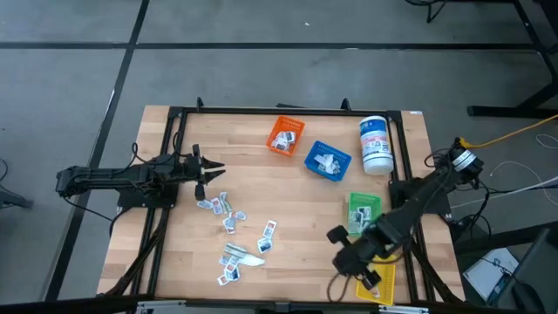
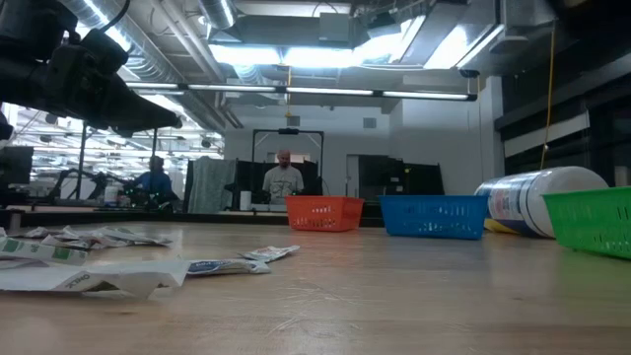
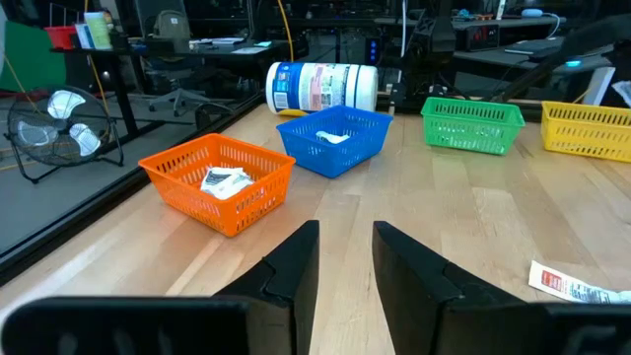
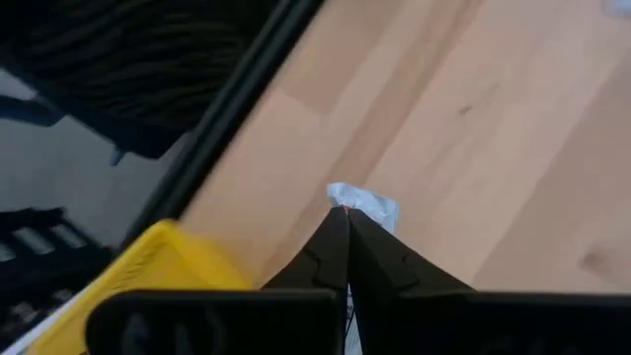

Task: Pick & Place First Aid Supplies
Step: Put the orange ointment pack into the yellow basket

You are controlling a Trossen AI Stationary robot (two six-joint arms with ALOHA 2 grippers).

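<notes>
A: Packets point(image 1: 234, 235) lie scattered on the table's point(image 1: 296, 218) near-left; some already sit in the orange bin point(image 1: 284, 136) and blue bin point(image 1: 327, 160).

B: The right gripper point(image 4: 345, 212), clenched on a white packet point(image 4: 367, 205), hangs beside the yellow bin point(image 4: 148, 266). The left gripper point(image 3: 345, 251) hovers parted, holding nothing.

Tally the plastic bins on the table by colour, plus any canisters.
Orange bin: 1
Blue bin: 1
Green bin: 1
Yellow bin: 1
White canister, lying on its side: 1
Total: 5
</notes>
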